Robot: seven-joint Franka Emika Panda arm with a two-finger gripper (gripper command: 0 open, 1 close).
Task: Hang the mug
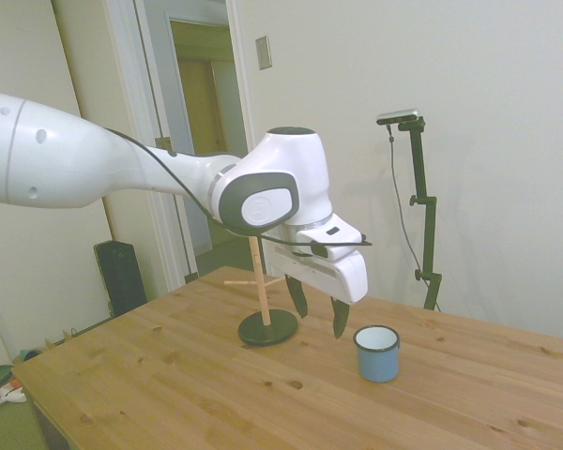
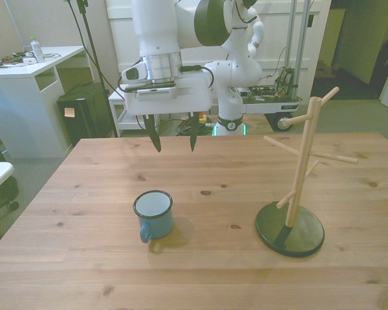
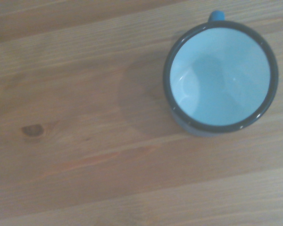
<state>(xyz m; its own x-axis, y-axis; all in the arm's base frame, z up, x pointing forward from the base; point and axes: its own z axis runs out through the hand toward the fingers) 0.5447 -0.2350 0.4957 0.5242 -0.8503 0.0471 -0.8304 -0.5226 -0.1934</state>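
Note:
The mug (image 2: 154, 216) is small, light blue, with a pale inside and a thin dark rim. It stands upright on the wooden table (image 2: 200, 271), its handle toward the near edge in the front view. From the side the mug (image 1: 377, 352) sits just right of the fingers. My gripper (image 2: 174, 136) hangs open above the table, behind the mug and apart from it, holding nothing. In the side view the gripper (image 1: 320, 308) hovers between the stand and the mug. The wrist view looks straight down into the mug (image 3: 220, 77).
A wooden mug tree (image 2: 296, 187) with several pegs stands on a dark round base at the front view's right; in the side view the mug tree (image 1: 266, 309) is behind the gripper. A white desk (image 2: 26, 71) and a black box stand beyond the table.

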